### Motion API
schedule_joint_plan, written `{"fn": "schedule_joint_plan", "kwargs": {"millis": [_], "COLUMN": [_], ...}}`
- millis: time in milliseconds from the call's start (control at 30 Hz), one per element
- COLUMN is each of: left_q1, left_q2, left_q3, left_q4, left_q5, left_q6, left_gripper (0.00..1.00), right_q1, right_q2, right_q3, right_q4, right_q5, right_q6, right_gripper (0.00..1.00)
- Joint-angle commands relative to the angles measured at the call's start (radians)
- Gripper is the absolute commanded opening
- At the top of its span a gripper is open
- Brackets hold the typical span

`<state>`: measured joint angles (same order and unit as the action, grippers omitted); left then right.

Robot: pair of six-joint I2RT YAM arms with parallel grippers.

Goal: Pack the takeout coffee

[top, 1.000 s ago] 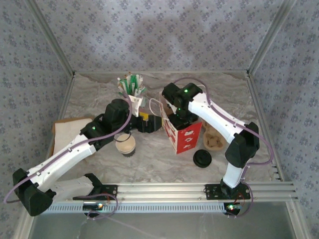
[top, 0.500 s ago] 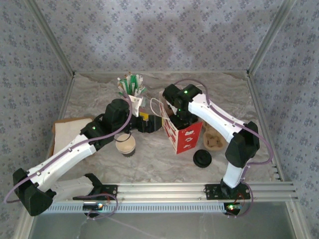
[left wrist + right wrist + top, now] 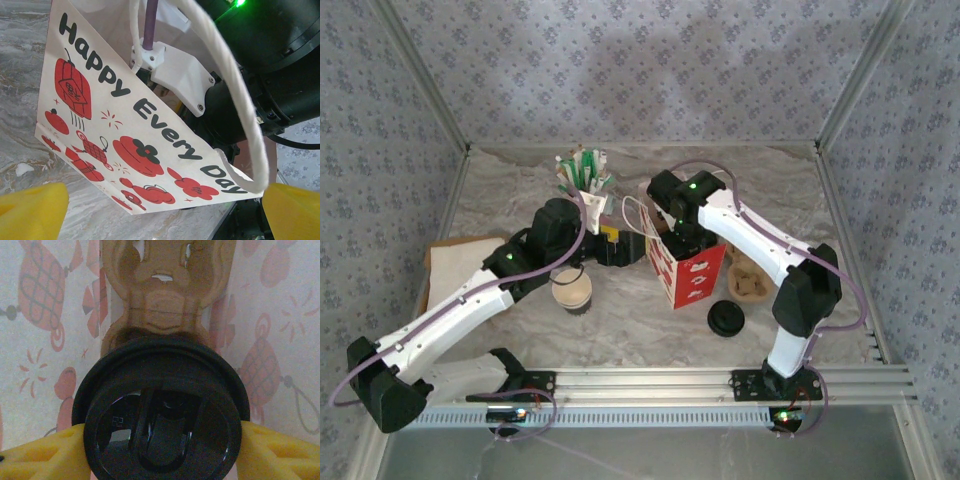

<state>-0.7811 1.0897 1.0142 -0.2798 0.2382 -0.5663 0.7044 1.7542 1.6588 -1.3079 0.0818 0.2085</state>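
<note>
The takeout coffee [image 3: 572, 288], a small open cup with a cream inside and a dark wall, stands on the table beside my left forearm. No gripper touches it. My left gripper [image 3: 623, 250] [image 3: 160, 222] is open, its yellow fingertips [image 3: 32, 210] wide apart facing the printed side of the red-and-white bag [image 3: 688, 268] [image 3: 125, 135]. My right gripper [image 3: 675, 238] [image 3: 162, 450] reaches down into the bag's mouth. It is shut on a black-lidded cup [image 3: 161, 410], held above a brown cardboard carrier [image 3: 165, 295] on the bag's floor.
A loose black round lid [image 3: 726, 319] lies in front of the bag. A brown cup carrier [image 3: 750, 280] sits to the bag's right. A cup of sticks [image 3: 582, 182] stands behind my left gripper. Flat cardboard [image 3: 455, 262] lies at the left edge.
</note>
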Motion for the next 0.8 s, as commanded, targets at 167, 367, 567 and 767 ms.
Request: {"fn": "schedule_joint_plan", "kwargs": {"millis": [167, 367, 567, 767], "left_q1": [-0.007, -0.006, -0.007, -0.007], "left_q2": [-0.001, 0.001, 0.004, 0.007], "left_q3": [0.002, 0.003, 0.003, 0.003], "left_q4": [0.039, 0.04, 0.042, 0.045], "left_q5": [-0.002, -0.002, -0.001, 0.0], "left_q6": [0.008, 0.009, 0.006, 0.007], "left_gripper": [1.0, 0.99, 1.0, 0.99], "right_q1": [-0.002, -0.004, -0.008, -0.013], "right_q2": [-0.024, -0.027, -0.022, -0.021], "right_q3": [-0.004, -0.003, 0.006, 0.02], "right_q4": [-0.013, -0.012, -0.033, -0.059], "right_q5": [-0.026, -0.049, -0.078, -0.092], "right_q6": [-0.009, -0.01, -0.011, -0.011], "right_gripper": [0.67, 0.67, 0.68, 0.68]}}
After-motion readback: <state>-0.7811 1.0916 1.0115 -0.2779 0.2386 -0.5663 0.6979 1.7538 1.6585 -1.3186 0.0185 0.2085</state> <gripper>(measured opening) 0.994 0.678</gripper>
